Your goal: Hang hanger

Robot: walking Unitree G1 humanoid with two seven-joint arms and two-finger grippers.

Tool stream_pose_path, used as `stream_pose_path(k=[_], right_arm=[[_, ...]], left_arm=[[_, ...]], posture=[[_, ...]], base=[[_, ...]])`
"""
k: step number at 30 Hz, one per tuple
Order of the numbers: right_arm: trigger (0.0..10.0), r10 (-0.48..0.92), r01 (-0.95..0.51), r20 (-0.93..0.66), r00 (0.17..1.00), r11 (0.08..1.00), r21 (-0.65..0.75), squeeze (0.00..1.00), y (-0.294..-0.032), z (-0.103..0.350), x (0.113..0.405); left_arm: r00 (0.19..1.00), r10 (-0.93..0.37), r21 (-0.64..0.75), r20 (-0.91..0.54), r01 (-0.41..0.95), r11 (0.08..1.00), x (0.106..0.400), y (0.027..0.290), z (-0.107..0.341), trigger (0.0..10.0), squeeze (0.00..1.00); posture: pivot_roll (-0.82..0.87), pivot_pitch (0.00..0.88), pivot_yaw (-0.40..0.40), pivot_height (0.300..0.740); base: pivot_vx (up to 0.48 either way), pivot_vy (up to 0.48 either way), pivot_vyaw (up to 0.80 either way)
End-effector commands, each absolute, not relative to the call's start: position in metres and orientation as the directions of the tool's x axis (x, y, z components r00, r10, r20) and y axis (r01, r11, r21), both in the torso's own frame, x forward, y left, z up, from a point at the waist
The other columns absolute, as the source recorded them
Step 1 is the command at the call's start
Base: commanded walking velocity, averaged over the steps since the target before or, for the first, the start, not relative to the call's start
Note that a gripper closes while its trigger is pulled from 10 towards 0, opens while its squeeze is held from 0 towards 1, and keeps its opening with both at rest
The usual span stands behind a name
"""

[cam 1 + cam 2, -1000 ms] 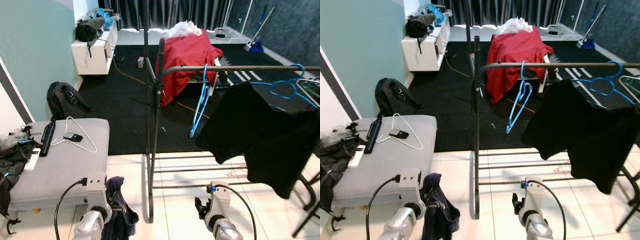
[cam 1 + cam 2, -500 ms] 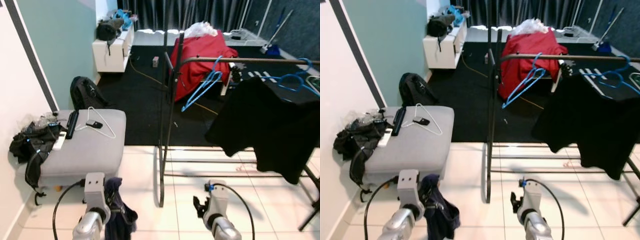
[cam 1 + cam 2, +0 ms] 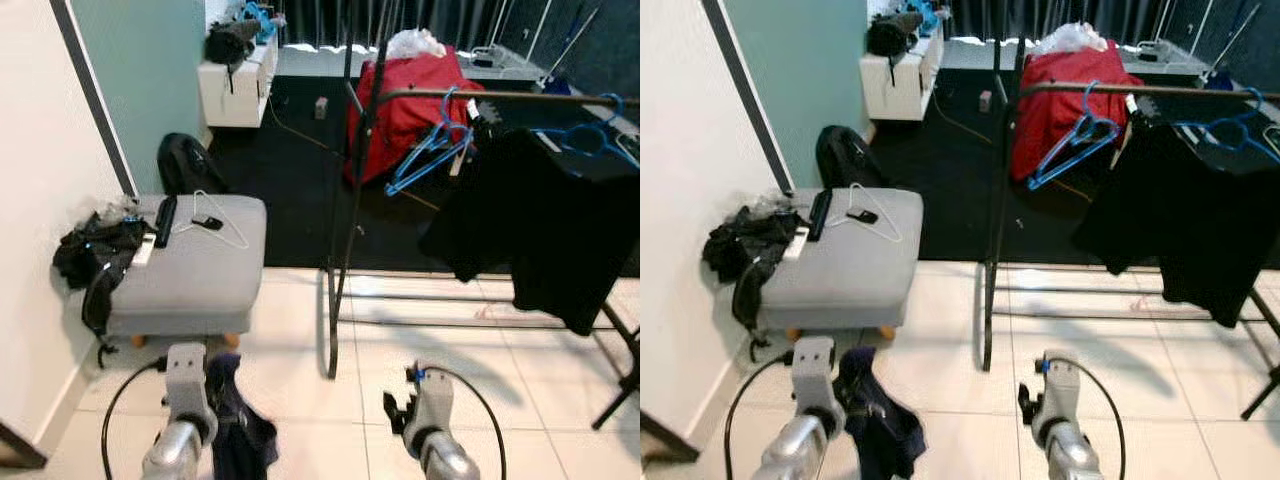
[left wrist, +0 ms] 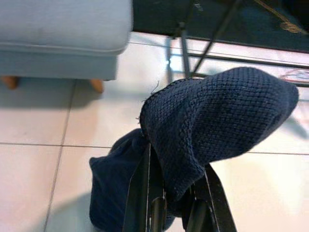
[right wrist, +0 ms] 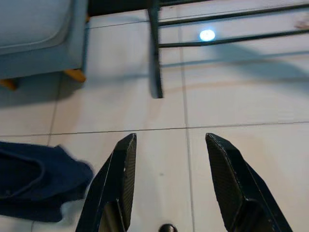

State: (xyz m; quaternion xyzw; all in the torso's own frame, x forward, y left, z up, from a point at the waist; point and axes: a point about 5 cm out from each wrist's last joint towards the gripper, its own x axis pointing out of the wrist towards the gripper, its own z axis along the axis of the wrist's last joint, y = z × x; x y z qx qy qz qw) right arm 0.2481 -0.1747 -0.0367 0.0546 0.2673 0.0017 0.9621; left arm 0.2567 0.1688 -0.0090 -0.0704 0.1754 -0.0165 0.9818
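Nearest to the robot, the left gripper [image 4: 166, 212] hangs low over the white tiled floor [image 3: 290, 400] and its fingers are closed on a dark blue knitted garment [image 4: 212, 125], which droops over them. The right gripper [image 5: 171, 193] is also low above the tiles, a little to the right, with its two black fingers [image 5: 120, 179] spread wide and nothing between them.

A bit farther, on the left, stands a grey ottoman [image 3: 190, 275]. On its top lies a white wire hanger [image 3: 215, 215], together with a black remote [image 3: 165, 208] and a small dark phone [image 3: 209, 223]. A black bag [image 3: 95, 255] hangs over the ottoman's left edge, against the wall.

To the right of the ottoman is a dark metal clothes rack [image 3: 345, 230]. From its top rail a blue hanger [image 3: 430, 150] is hanging tilted, and further right a black shirt [image 3: 540, 225] is draped on another blue hanger [image 3: 585, 135].

Behind the rack is a black carpet [image 3: 290, 170] with a black backpack [image 3: 185, 165] near the green wall, a red cloth [image 3: 405, 105] over some furniture, and a white low cabinet [image 3: 235, 85] at the far left.
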Motion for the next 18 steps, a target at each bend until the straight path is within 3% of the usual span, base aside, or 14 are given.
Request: stream_pose_path(k=[1, 18], right_arm=[[10.0, 0.039, 0.020, -0.526, 0.850, 0.994, 0.106, 0.00, -0.1719, -0.0398, 0.2446], [10.0, 0.037, 0.020, -0.524, 0.851, 0.995, 0.102, 0.00, -0.1724, -0.0388, 0.2461]], left_arm=[[0.940, -0.057, -0.146, -0.337, 0.008, 0.989, 0.2571, 0.1688, -0.0081, 10.0, 0.00], [0.940, -0.057, -0.146, -0.335, 0.007, 0.989, 0.2587, 0.1684, -0.0071, 10.0, 0.00]], posture=[[-0.05, 0.031, -0.057, 0.740], [-0.05, 0.033, -0.056, 0.740]], base=[[-0.277, 0.000, 0.00], [-0.277, 0.000, 0.00]])
